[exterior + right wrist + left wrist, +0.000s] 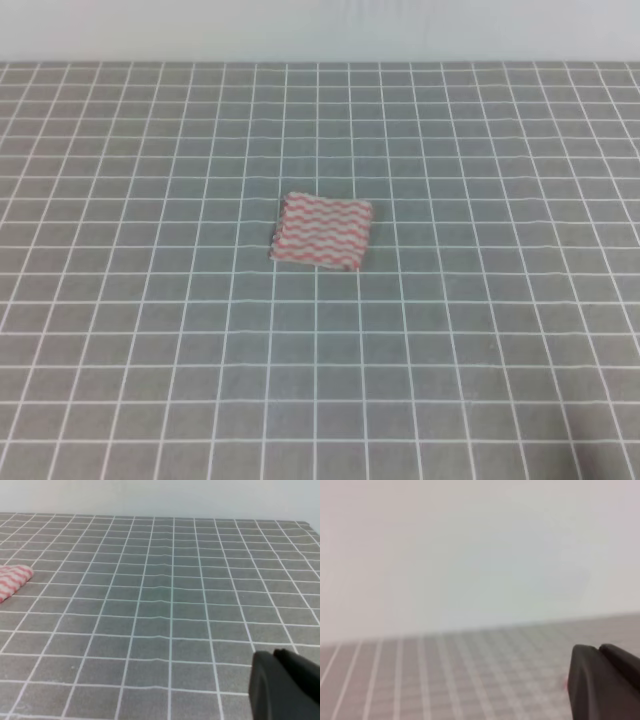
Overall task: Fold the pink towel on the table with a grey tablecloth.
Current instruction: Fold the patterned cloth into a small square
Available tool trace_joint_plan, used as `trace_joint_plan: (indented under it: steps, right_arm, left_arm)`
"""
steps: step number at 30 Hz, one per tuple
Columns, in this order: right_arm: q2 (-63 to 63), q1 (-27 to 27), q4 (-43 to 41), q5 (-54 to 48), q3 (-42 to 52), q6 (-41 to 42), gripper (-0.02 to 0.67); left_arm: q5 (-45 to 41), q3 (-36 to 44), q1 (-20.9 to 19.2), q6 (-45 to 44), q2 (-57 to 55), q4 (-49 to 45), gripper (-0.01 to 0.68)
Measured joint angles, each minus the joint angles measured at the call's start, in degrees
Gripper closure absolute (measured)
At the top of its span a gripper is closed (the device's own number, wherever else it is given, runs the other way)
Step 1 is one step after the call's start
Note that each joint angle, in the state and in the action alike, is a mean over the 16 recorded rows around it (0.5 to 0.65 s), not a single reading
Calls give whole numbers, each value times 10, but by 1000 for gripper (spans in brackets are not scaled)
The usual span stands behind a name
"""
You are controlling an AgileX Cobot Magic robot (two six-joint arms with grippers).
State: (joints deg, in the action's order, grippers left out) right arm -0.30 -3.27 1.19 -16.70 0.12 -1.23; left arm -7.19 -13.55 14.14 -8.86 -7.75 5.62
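The pink towel (322, 232) lies folded into a small rectangle near the middle of the table with a grey tablecloth (480, 330), its pink and white wavy stripes facing up. One rounded corner of the pink towel (14, 580) shows at the left edge of the right wrist view. Neither arm appears in the high view. My left gripper (599, 649) is a dark shape at the lower right of its own view, its two fingers pressed together over the tablecloth (445, 680). My right gripper (274, 654) looks the same, far to the right of the towel, holding nothing.
A plain pale wall (320, 30) runs behind the table's far edge. The gridded cloth (170, 605) stretches flat around the towel on all sides. A faint dark shadow (600, 455) sits at the lower right corner of the high view.
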Motion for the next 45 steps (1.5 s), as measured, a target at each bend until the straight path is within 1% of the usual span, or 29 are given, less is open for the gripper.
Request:
trace_joint_plan:
  steps: [2, 9, 14, 23, 45]
  right_arm:
    - [0, 0, 0, 0, 0, 0, 666]
    - [0, 0, 0, 1, 0, 0, 666]
    - [0, 0, 0, 1, 0, 0, 666]
    - [1, 0, 0, 2, 0, 0, 665]
    - [0, 0, 0, 2, 0, 0, 666]
  left_arm:
    - [5, 33, -19, 0, 25, 0, 673]
    - [-55, 102, -85, -1, 78, -5, 673]
    - [-97, 128, -111, -4, 92, -11, 673]
    - [-125, 147, -116, -9, 96, -16, 672]
    - [-128, 146, -118, -4, 93, -16, 672]
